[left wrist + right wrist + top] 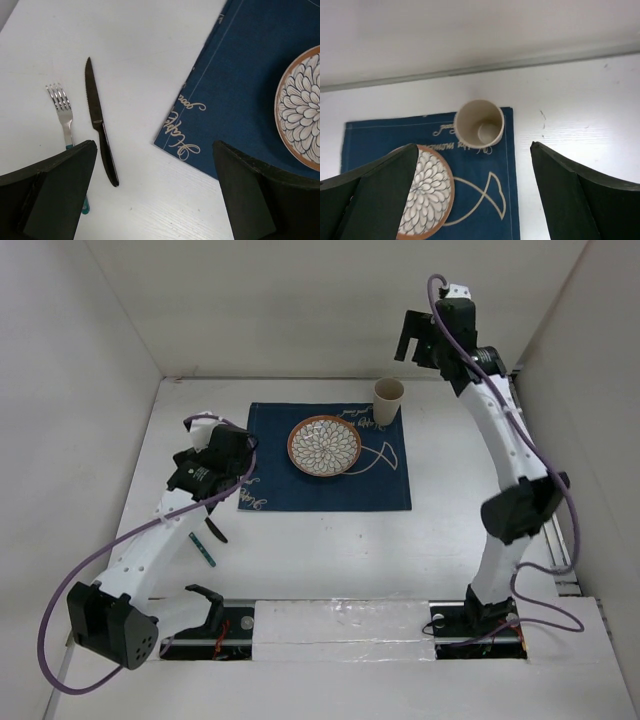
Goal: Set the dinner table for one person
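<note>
Blue cloth anchored the layout: a dark blue rectangular cloth placemat with white line drawing lay on the large white matte bench. At the placemat's middle sat a round ceramic plate with a white petal pattern and brown rim. On its far right corner stood a beige paper cup, upright and empty. Off the placemat's left edge, on bare bench, lay a dark serrated table knife and, farther out, a steel fork with a teal handle, roughly parallel and not touching.

The right hand hung high above the cup's corner, fingers spread wide, grasping nothing. The left hand hovered over the placemat's near left corner, likewise spread and empty.

Cutlery looked like the job outstanding. To do it well, the left hand would probably need to shift out past the placemat's left edge, straddle one handle across its narrow width, and descend until its tips nearly met the bench, since both pieces lay flat and thin. Taking the knife first seemed wise, it being nearer the placemat. A clumsy pinch could skid it into the fork.
</note>
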### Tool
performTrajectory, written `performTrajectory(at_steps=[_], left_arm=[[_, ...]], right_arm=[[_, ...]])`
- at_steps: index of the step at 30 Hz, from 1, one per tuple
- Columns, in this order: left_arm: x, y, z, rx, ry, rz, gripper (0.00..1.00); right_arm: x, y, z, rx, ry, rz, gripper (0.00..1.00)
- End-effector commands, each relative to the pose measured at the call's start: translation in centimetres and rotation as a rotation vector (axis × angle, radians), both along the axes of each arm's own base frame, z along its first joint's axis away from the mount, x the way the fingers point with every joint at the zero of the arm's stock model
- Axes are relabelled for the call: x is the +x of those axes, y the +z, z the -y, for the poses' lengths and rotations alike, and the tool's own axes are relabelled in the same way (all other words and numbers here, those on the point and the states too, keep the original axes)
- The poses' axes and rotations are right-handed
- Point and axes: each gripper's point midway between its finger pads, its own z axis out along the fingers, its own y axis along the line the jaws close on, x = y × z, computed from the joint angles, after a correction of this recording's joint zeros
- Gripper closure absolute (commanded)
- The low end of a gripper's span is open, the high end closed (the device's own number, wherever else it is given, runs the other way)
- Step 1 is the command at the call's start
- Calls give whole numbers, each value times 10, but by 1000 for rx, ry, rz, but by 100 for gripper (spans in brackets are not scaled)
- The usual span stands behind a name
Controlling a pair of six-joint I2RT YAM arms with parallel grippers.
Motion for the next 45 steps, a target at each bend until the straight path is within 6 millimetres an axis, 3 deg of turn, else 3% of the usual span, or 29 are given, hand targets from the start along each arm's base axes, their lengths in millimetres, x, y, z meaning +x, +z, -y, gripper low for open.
performTrajectory(at_steps=[1,2,4,5,6,7,9,11,12,17,20,23,27,29,34,38,45], left_arm=[[-5,9,-17,18,123,33,1],[-7,11,-19,17,138,33,1],[-8,11,-22,18,167,40,1],[-9,13,-22,0,185,46,1],[-11,15,-25,-4,204,58,1],[-13,14,-25,-11,214,55,1],[-18,16,-28,-35,257,66,1],[-21,12,-30,-72,294,54,1],[-22,4,-30,-98,292,43,1],[-20,-67,-38,-238,280,-186,1],[-18,-82,-37,-217,290,-263,1],[-17,-113,-26,-241,262,-365,1],[-24,-146,-19,-267,277,-442,1],[-30,-158,-17,-304,310,-471,1],[-40,-162,-20,-326,397,-458,1],[-43,-154,-31,-302,438,-417,1],[-48,-169,-46,-268,499,-430,1]], right_arm=[[-52,80,-16,-35,-24,206,0],[-79,75,-29,-53,8,199,0],[-101,72,-37,-31,16,212,0],[-114,67,-50,-7,64,202,0],[-134,52,-52,31,80,166,0],[-140,49,-55,71,97,169,0],[-172,24,-82,119,228,126,0],[-190,14,-99,136,270,118,0],[-209,8,-121,138,326,105,0],[-262,-31,-164,83,428,44,0],[-283,-49,-186,95,514,12,0],[-299,-66,-205,101,595,-20,0],[-301,-92,-213,67,633,-70,0],[-302,-92,-214,58,648,-68,0],[-290,-110,-201,46,652,-108,0],[-292,-109,-203,105,701,-97,0],[-294,-106,-201,130,716,-80,0]])
